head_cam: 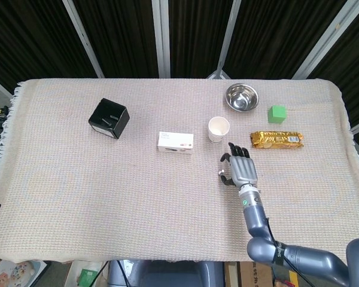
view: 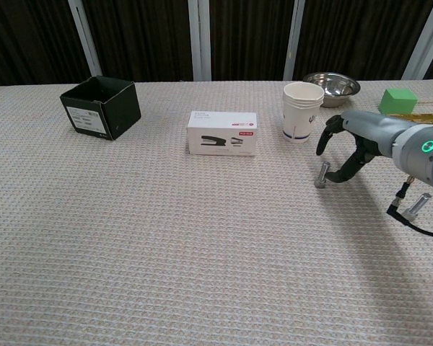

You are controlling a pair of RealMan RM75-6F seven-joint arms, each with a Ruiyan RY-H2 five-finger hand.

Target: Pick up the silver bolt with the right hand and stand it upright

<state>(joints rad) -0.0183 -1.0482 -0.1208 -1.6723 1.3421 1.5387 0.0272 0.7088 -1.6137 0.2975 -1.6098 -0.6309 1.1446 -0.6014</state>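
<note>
The silver bolt (view: 321, 175) stands upright on the woven cloth, right of the middle, in front of the paper cup. In the head view it shows only as a small grey speck (head_cam: 220, 174) at the hand's left edge. My right hand (view: 346, 148) arches over it from the right. The index finger is lifted up and away from the bolt, and the thumb tip (view: 334, 177) lies right beside it; contact cannot be told. In the head view the right hand (head_cam: 242, 168) is seen from its back. Only a black fingertip of my left hand shows, at the head view's left edge.
A white paper cup (view: 302, 111) stands just behind the hand, with a steel bowl (view: 331, 87), a green cube (view: 397, 99) and a gold snack packet (head_cam: 277, 140) further right. A white stapler box (view: 222, 132) and a black box (view: 101, 107) lie to the left.
</note>
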